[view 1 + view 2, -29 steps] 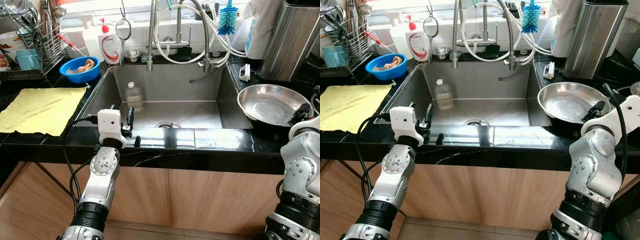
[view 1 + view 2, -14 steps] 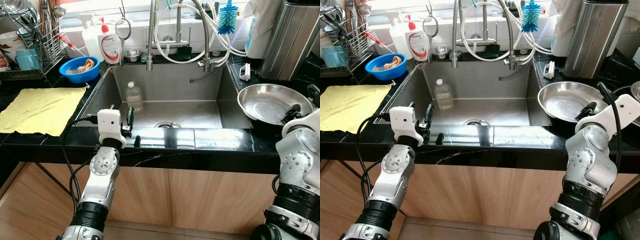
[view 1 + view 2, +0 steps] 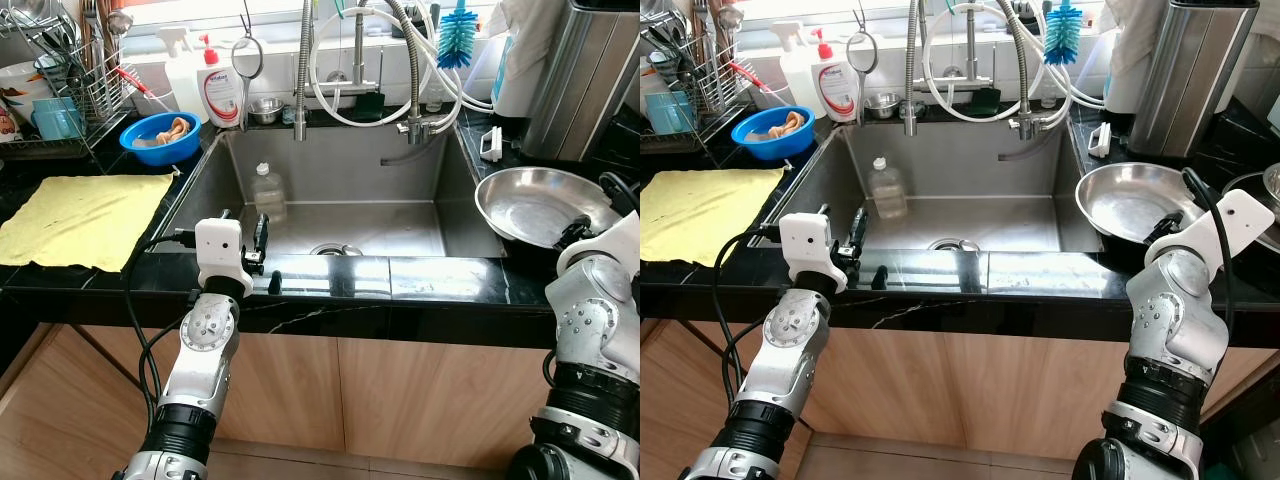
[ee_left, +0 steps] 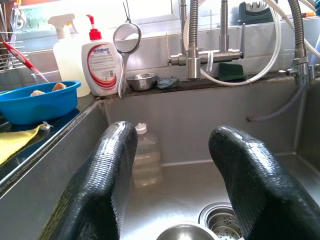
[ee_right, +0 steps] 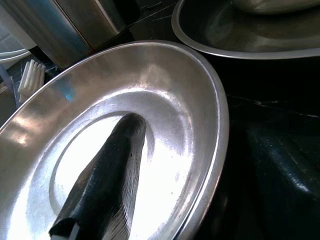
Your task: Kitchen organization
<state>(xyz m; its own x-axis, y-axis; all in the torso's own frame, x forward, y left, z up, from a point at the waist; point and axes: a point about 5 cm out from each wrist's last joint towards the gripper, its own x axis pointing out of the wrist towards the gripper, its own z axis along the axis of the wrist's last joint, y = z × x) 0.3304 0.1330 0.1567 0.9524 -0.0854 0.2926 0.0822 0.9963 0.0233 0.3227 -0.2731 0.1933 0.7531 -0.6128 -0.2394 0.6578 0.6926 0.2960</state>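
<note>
My right gripper (image 5: 200, 165) straddles the pan (image 5: 165, 100) rim, fingers apart; my left gripper (image 4: 175, 185) hangs open over the sink (image 3: 340, 215).

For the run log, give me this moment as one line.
left gripper: open, over sink | right gripper: one finger inside steel bowl

You see two silver arms with round, screwed joints and ribbed black cuffs. Each wrist carries a white box, a looping black cable, and long black textured fingers (image 4: 100, 190) beyond it.
</note>
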